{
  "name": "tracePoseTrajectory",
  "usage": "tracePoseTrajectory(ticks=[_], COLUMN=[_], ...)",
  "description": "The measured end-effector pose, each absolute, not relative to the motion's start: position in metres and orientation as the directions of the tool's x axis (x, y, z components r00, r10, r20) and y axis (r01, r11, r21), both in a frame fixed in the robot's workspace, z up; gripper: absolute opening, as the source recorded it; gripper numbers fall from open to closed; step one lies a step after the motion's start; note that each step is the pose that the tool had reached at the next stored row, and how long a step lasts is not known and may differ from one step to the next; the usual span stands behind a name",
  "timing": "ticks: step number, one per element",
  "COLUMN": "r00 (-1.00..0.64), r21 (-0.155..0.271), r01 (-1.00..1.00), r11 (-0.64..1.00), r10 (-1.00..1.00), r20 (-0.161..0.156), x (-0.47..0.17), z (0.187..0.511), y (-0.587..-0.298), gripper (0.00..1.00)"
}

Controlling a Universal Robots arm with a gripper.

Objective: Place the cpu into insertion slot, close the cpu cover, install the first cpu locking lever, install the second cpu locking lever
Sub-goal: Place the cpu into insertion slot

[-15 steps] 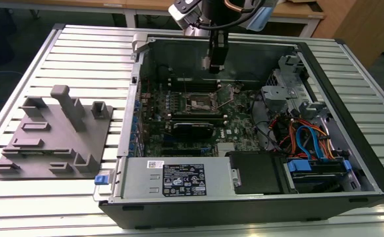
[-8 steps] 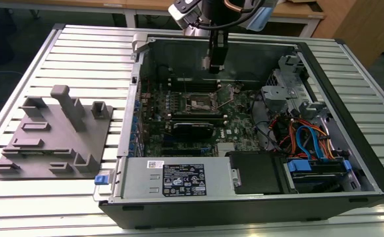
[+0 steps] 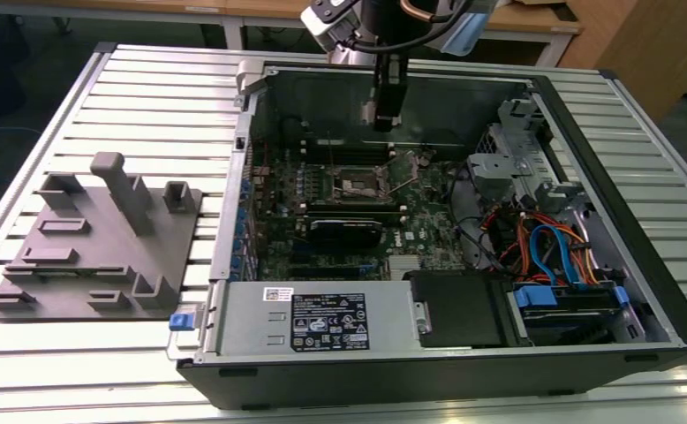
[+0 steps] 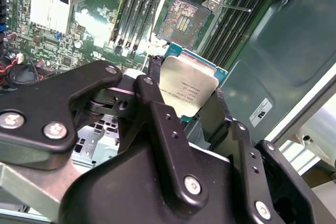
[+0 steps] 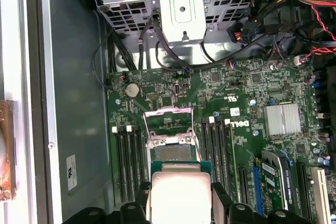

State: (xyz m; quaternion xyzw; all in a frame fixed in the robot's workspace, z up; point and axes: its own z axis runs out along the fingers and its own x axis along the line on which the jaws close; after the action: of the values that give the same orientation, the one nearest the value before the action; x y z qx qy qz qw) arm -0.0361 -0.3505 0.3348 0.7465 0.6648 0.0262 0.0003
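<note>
My gripper (image 4: 187, 86) is shut on the cpu (image 4: 190, 80), a pale silver square chip pinched by its edges between the two black fingers (image 4: 154, 71). In both wrist views the chip hangs above the motherboard, a short way from the insertion slot (image 4: 182, 18), a dark square socket that lies bare. The cpu cover (image 5: 169, 113) stands tilted up at the socket's far side in the first wrist view, beyond the cpu (image 5: 179, 195). A thin lever wire (image 4: 234, 7) sticks out beside the socket. In the exterior view the gripper (image 3: 382, 119) hovers over the open case, above the insertion slot (image 3: 359, 185).
Black memory slots (image 5: 126, 161) flank the socket on both sides. A finned silver heatsink (image 5: 282, 119), a metal drive cage (image 5: 178, 1) and coloured cables (image 3: 550, 252) crowd the case. A grey fixture plate (image 3: 90, 243) lies on the slatted table at the exterior view's left.
</note>
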Motion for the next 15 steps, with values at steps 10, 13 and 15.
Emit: tracePoseTrajectory(ticks=[10,13,15], r00=[0.095,0.041,0.011], r21=[0.035,0.035,0.035], r01=[0.995,0.998,0.999], r11=[-0.096,-0.042,-0.012], r10=[0.995,0.998,0.999], r20=[0.039,0.039,0.039], x=[-0.037,-0.037,-0.037], z=[0.333,0.327,0.324], y=[-0.350,-0.350,-0.350], gripper=[0.54,0.54,0.54])
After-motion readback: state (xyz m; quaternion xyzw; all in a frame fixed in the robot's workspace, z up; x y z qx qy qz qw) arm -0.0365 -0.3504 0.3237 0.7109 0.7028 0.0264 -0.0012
